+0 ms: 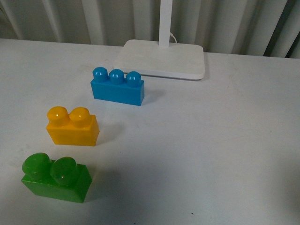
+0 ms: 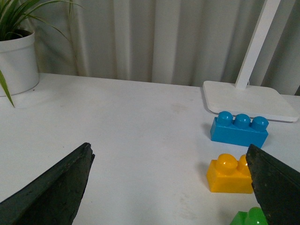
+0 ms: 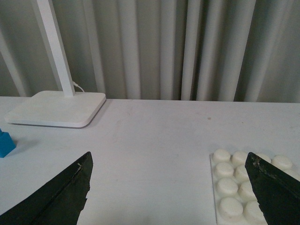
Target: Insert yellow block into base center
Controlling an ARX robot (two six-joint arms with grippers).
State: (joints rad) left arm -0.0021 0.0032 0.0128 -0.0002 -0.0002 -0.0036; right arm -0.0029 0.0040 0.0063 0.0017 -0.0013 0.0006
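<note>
Yellow block (image 1: 72, 126): orange-yellow plastic, two rounded glossy studs on top. Stands upright, studs up, flat on the white counter (image 1: 211, 154), left of the middle in the front view, one long side turned toward the camera. Base (image 3: 227, 186): flat white plate with rows of round white studs, facing up. Lies flat on the counter, seen only in the right wrist view, partly cut off by the edge.

You have a white table (image 1: 211, 140) carrying a slab (image 1: 161, 58) at 12 o'clock, blue brick (image 1: 117, 89) at 10, yellow block (image 1: 72, 129) at 9, green brick (image 1: 56, 180) at 8, plus the base (image 3: 224, 186) and a pot (image 2: 16, 61).
</note>
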